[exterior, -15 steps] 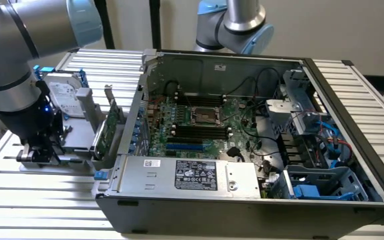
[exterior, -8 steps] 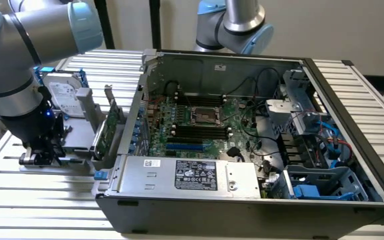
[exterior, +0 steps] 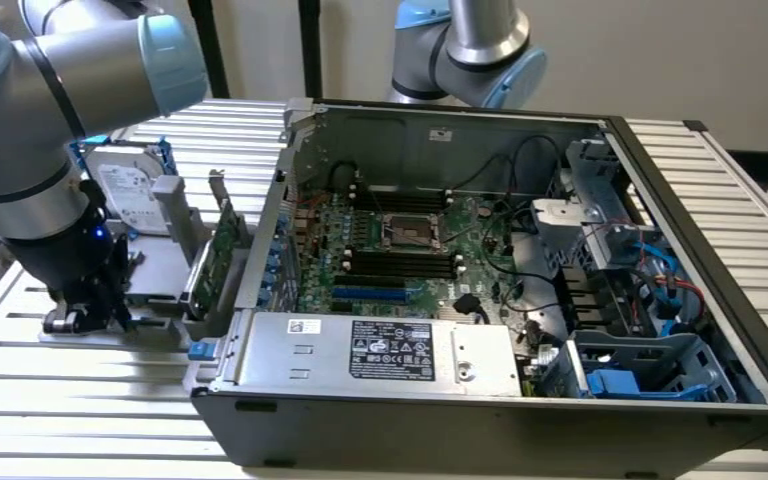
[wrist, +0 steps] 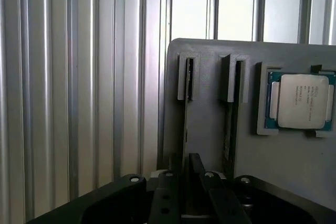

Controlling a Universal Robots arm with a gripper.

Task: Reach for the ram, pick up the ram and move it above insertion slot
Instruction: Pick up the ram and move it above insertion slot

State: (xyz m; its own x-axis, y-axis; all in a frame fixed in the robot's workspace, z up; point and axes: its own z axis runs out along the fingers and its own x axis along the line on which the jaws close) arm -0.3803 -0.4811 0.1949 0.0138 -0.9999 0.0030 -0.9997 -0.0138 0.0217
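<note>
The ram (wrist: 186,114) is a thin stick seen edge-on, standing in a slot of the grey holder (wrist: 294,161). My gripper (wrist: 184,163) is down over it, its two dark fingers (wrist: 167,187) drawn close on either side of the stick's near end, closing on it. In the exterior view my gripper (exterior: 87,318) is low over the holder (exterior: 157,280) at that view's left, beside the open computer case (exterior: 491,400). The motherboard's black ram slots (exterior: 398,262) lie inside the case, apart from my gripper.
A second thin stick (wrist: 229,124) stands in the neighbouring slot and a processor chip (wrist: 303,100) rests beside it. A wider green expansion card (exterior: 217,255) and a hard drive (exterior: 124,190) stand by the holder. Another arm (exterior: 471,45) rises behind the case. The slatted metal table (exterior: 77,420) surrounds everything.
</note>
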